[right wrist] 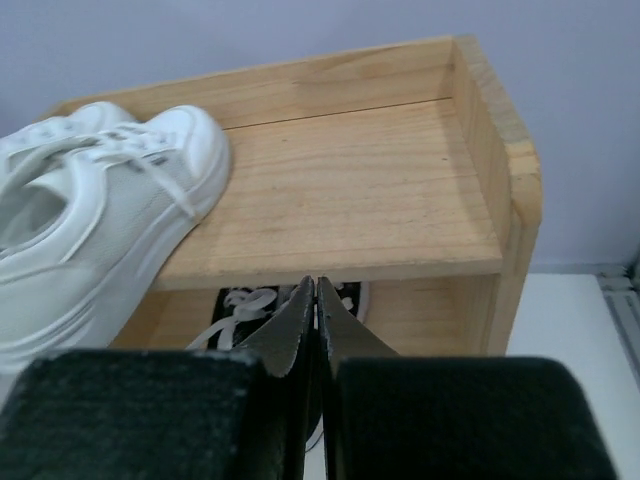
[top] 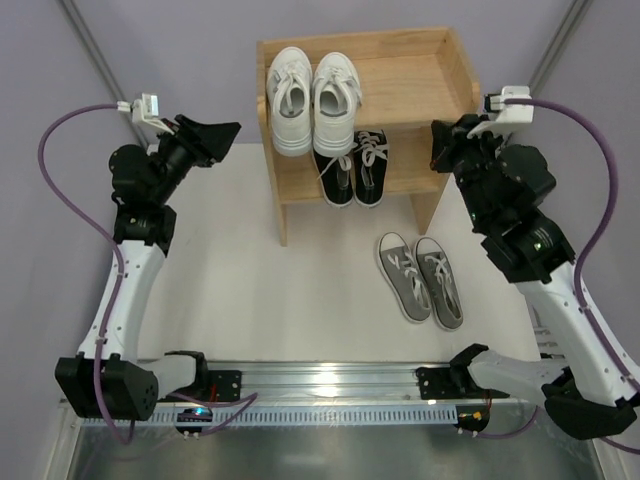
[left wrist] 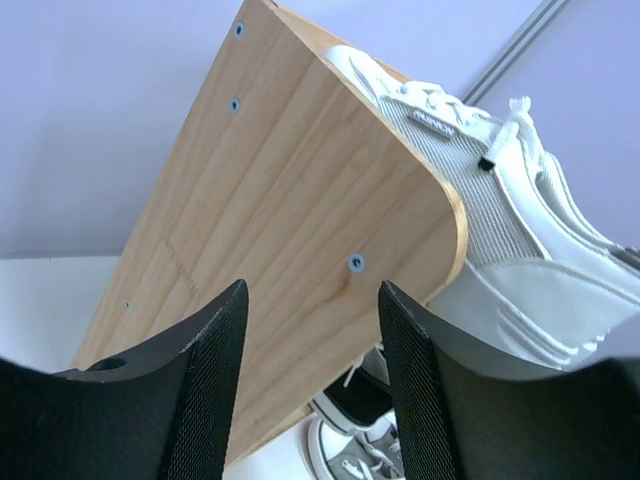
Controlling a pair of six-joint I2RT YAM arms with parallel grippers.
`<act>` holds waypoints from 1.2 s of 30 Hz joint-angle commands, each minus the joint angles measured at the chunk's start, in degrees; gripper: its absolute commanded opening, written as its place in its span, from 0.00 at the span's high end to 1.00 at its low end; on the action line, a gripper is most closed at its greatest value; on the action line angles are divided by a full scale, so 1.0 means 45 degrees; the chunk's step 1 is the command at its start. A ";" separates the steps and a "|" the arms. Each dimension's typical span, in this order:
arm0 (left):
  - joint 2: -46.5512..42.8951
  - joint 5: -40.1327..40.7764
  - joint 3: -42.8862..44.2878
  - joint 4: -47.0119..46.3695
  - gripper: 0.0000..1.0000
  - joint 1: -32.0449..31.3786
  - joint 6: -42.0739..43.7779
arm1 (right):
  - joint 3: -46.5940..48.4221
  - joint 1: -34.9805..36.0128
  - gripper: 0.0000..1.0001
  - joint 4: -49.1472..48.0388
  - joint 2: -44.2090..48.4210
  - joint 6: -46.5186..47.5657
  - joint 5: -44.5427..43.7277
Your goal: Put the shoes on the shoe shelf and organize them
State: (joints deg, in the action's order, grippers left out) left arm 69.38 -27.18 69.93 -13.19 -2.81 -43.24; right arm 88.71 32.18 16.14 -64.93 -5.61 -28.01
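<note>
The wooden shoe shelf (top: pixel 420 85) stands at the back of the table. The white sneakers (top: pixel 308 95) sit on the left of its top tier. The black sneakers (top: pixel 355 168) sit on the lower tier. The grey sneakers (top: pixel 422 278) lie on the table in front of the shelf's right side. My left gripper (top: pixel 228 130) is open and empty, left of the shelf's side panel (left wrist: pixel 270 220). My right gripper (top: pixel 436 135) is shut and empty beside the shelf's right panel. The right wrist view shows the top tier (right wrist: pixel 350 190), a white sneaker (right wrist: pixel 90 210) and a black sneaker (right wrist: pixel 245 305).
The white table mat (top: pixel 220 290) spans the workspace. A metal rail (top: pixel 330 380) runs along the near edge between the arm bases. The right half of the shelf's top tier holds nothing. Purple walls enclose the back.
</note>
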 commanded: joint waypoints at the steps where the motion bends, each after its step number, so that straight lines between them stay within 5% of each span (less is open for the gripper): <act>1: -0.0651 0.0122 -0.0616 0.0432 0.46 0.0019 0.0352 | -0.1135 0.0016 0.96 0.0534 0.0929 -0.0375 0.3925; 5: -0.1297 0.0005 -0.1477 0.0177 0.49 0.0019 0.0293 | -0.3087 0.0035 0.96 -0.0596 0.1888 -0.0238 1.2643; 8: -0.1162 -0.0210 -0.1497 0.0314 0.50 0.0019 0.0313 | -0.3443 0.0036 0.96 -0.1708 0.1890 -0.0433 1.6343; 12: -0.1005 -0.0503 -0.1556 0.0080 0.51 0.0019 0.0138 | -0.2859 0.0016 0.96 -0.1499 0.1071 -0.0162 1.8602; 16: -0.0829 -0.0640 -0.1634 -0.0057 0.53 0.0038 0.0059 | -0.1513 -0.0373 0.96 -0.1262 -0.0430 0.0231 1.8528; 23: -0.0673 -0.0932 -0.1692 -0.0174 0.54 0.0019 -0.0019 | -0.0261 -0.1955 0.96 -0.4659 -0.2874 -0.2795 1.9469; 28: -0.0770 -0.0933 -0.1751 -0.0135 0.55 0.0038 0.0039 | 0.1770 -0.2211 0.96 -0.2950 -0.4691 -0.2681 1.8549; 36: -0.0692 -0.0991 -0.1771 -0.0155 0.55 0.0019 0.0040 | 0.0855 -0.2211 0.96 -0.3040 -0.3972 -0.2289 1.8351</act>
State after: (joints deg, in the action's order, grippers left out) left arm 66.43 -30.09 62.15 -11.79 -2.87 -43.05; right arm 93.58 22.50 3.38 -85.73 -16.60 55.61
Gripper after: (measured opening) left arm 0.450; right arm 0.039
